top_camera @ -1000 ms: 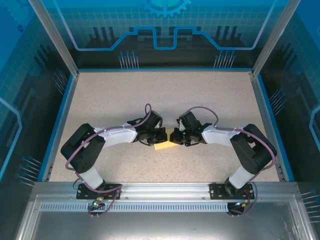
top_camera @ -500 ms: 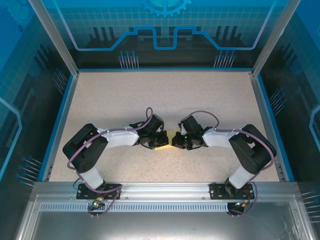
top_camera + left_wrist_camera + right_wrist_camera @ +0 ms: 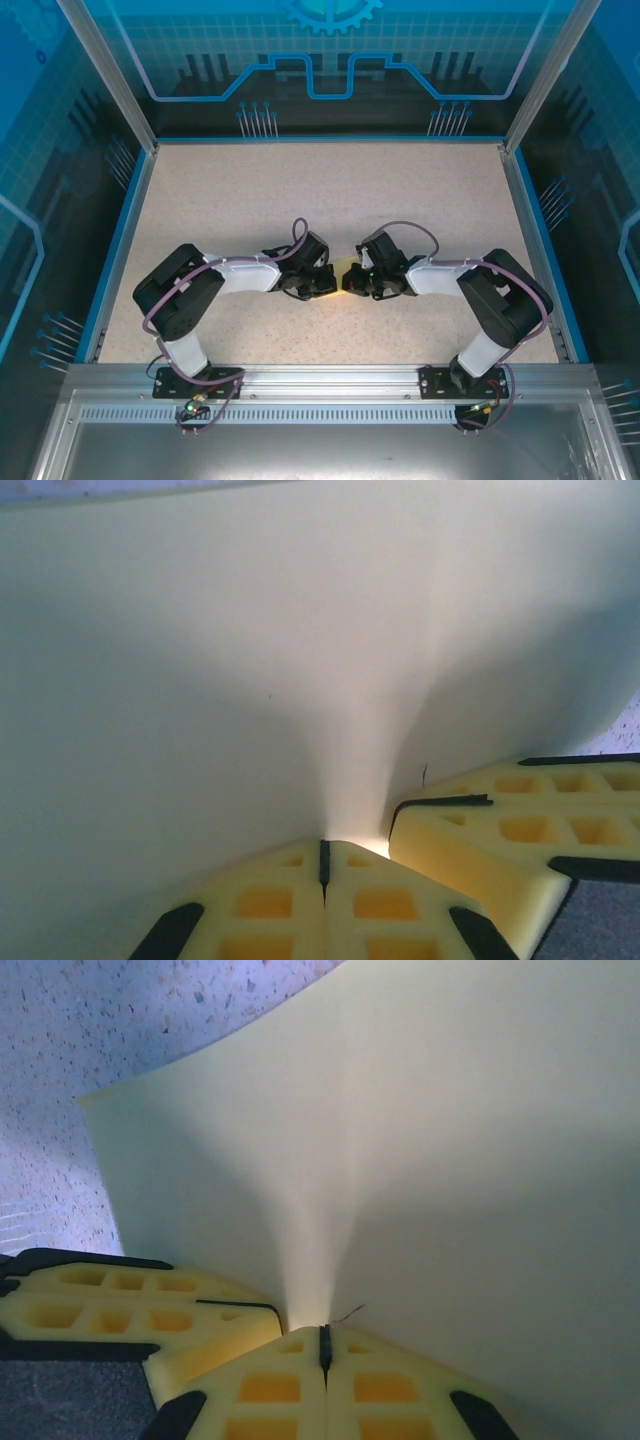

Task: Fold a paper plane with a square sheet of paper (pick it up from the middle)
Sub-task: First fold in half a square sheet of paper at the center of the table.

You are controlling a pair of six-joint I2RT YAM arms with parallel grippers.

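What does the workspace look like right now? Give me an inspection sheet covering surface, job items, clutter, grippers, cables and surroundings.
Surface: speckled beige tabletop, flat.
Job's things: pale-yellow sheet of paper, pinched from both sides and bowed, with a soft ridge running up from each pinch.
Clutter: nothing seen.
Grippers: left gripper shut on the sheet; right gripper shut on it too, the two sets of fingertips close together.
Cables: purple cables loop over each wrist.
Surroundings: blue-tinted enclosure walls; aluminium rail at the near edge.
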